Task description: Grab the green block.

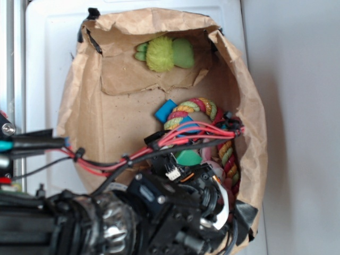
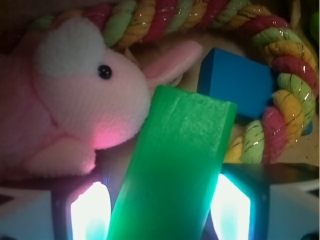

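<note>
The gripper [image 2: 160,210] clamped the green block [image 2: 175,165] between its glowing fingers [image 2: 90,212]; a pink bunny [image 2: 70,105] and rope ring [image 2: 280,85] lay just beside it.

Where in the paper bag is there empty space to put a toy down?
Bare brown paper fills the left side, between the fuzzy green toy above and the red wires below. Crowded on the right: rope ring, blue blocks, green block.
</note>
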Robot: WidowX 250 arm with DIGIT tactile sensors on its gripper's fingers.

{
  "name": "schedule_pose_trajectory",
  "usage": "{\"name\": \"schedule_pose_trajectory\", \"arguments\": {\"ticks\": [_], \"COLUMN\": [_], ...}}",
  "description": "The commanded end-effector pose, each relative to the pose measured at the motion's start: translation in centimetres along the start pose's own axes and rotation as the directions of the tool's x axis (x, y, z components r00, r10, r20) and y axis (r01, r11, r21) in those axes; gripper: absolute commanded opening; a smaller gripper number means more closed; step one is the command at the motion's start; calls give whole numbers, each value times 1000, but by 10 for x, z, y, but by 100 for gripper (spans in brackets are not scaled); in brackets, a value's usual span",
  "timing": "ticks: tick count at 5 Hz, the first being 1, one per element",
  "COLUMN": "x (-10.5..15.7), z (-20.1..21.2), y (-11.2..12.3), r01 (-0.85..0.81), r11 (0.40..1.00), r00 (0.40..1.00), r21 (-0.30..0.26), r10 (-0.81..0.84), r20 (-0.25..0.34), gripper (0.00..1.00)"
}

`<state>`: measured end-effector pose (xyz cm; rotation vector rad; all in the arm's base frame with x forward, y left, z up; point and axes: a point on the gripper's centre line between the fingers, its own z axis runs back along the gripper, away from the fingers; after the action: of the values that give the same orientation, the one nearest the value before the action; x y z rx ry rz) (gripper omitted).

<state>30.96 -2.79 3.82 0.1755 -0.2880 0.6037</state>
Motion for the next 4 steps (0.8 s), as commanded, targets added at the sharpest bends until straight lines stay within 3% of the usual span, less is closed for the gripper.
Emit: {"name": "schedule_pose_trajectory", "arguments": {"ticks": [1, 2, 4], "x": [15, 21, 44], "z": [60, 81, 116], "y": [13, 22, 52], "r01": [-33, -25, 105], "r11": [999, 999, 994], "r00": [998, 998, 993], "r21": [-37, -47, 5], "r10": [35, 27, -105], "r20": [61, 55, 58], "gripper": [0, 0, 0]}}
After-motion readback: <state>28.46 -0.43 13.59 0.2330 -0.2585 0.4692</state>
